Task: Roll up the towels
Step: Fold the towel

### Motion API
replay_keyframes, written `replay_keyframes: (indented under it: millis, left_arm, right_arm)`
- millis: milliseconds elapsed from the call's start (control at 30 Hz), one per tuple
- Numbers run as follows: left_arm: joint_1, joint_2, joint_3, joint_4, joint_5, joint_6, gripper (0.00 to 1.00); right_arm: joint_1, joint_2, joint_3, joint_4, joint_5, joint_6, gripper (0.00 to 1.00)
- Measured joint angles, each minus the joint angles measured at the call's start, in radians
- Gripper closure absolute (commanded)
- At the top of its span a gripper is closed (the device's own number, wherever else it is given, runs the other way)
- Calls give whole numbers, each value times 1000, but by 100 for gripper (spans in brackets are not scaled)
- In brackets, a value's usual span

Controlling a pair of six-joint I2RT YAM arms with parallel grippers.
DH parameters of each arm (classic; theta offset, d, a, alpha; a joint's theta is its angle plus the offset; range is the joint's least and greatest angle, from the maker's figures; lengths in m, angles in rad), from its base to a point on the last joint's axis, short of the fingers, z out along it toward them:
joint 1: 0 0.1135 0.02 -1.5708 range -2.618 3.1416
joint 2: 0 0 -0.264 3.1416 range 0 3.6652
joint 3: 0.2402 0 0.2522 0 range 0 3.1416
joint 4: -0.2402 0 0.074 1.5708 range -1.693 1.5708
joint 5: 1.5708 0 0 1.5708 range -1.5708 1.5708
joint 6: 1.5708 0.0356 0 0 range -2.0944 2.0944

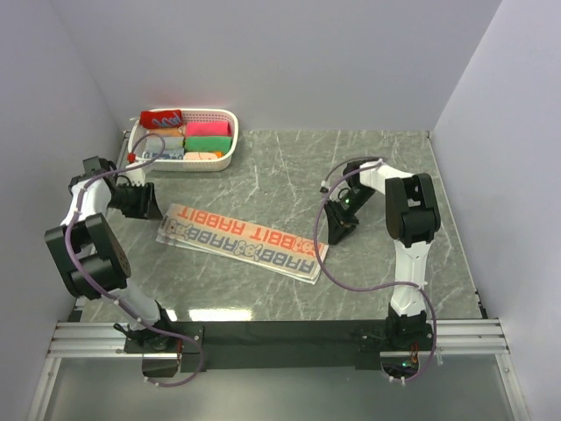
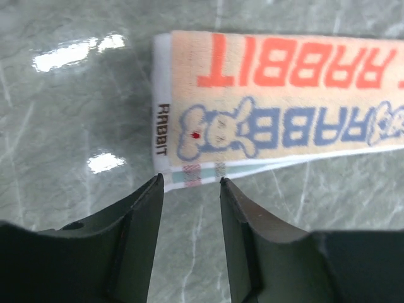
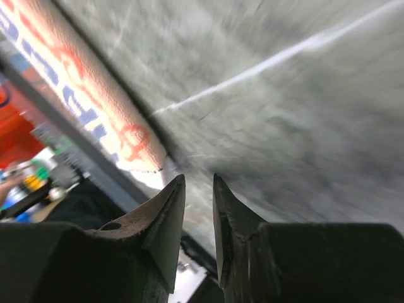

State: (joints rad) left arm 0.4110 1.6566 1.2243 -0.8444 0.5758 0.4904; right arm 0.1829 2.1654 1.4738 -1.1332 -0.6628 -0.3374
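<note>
Cream towel [image 1: 241, 239] lies flat on table [image 1: 394, 158], long axis running far-left to near-right. My left gripper [image 2: 191, 182] sits just off left end corner, jaws spread, nothing between. Right gripper [image 3: 199, 180] is beside right end, jaws slightly parted, empty. I judge left arm better placed to start roll. Red towel [image 1: 162, 117] sits in basket [image 1: 230, 160], far left.

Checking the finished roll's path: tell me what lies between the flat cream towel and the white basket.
Just my left gripper, at the left edge of the gap: in the top view otherwise only bare marble tabletop separates the cream towel from the basket.
</note>
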Motion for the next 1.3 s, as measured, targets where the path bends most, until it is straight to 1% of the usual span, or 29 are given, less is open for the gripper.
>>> replay_keyframes:
  millis: [133,300,467,700,800,900,933,1033,1300]
  left_arm:
    - [0,60,18,26,-37,-43,56]
    - [-9,143,24,40,-78,-69,57]
    - [-28,154,23,39,-89,-71,62]
    - [-36,156,6,58,-126,-87,57]
    - [-37,158,-3,63,-142,-92,58]
    - [-40,159,-12,66,-156,-93,65]
    - [-41,159,-13,65,-156,-93,71]
    - [-45,159,-13,60,-154,-89,80]
    - [-46,164,-13,49,-155,-89,94]
  right_arm:
    - [6,0,63,9,51,2,68]
    - [29,0,76,21,101,8,67]
    - [64,0,76,22,117,16,67]
    - [75,3,77,20,120,20,67]
    - [77,5,79,18,118,23,68]
    - [77,13,88,10,116,22,69]
    - [77,17,93,5,116,22,69]
    - [77,20,96,1,116,22,69]
    - [77,27,97,-7,109,22,69]
